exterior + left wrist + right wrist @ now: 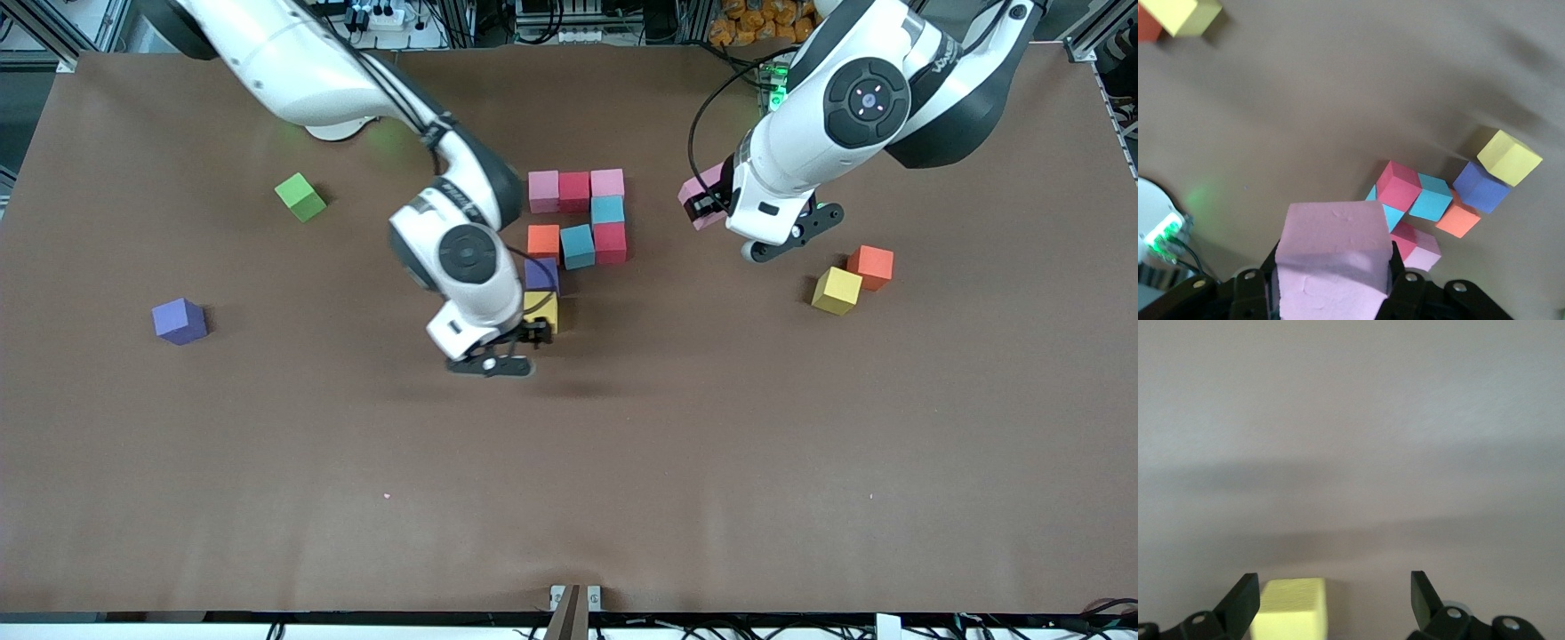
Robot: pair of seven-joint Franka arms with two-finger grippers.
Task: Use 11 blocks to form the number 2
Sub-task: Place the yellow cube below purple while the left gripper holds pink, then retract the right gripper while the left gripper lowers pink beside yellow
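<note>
Spread wide over a yellow block (1290, 608) at six o'clock of the unfinished number 2 (578, 218), right gripper (520, 342); clamped on a pink block (1331, 263) at three o'clock, left gripper (711, 206).

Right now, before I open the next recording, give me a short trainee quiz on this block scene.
1. True or false: the left jaws are shut on a pink block.
2. Which colour block lies between the open right jaws? A yellow, B purple, C orange.
3. Fill in: the lime-green cube lies toward the ____ arm's end of the table.
Key: 1 true; 2 A, the yellow block; 3 right.
</note>
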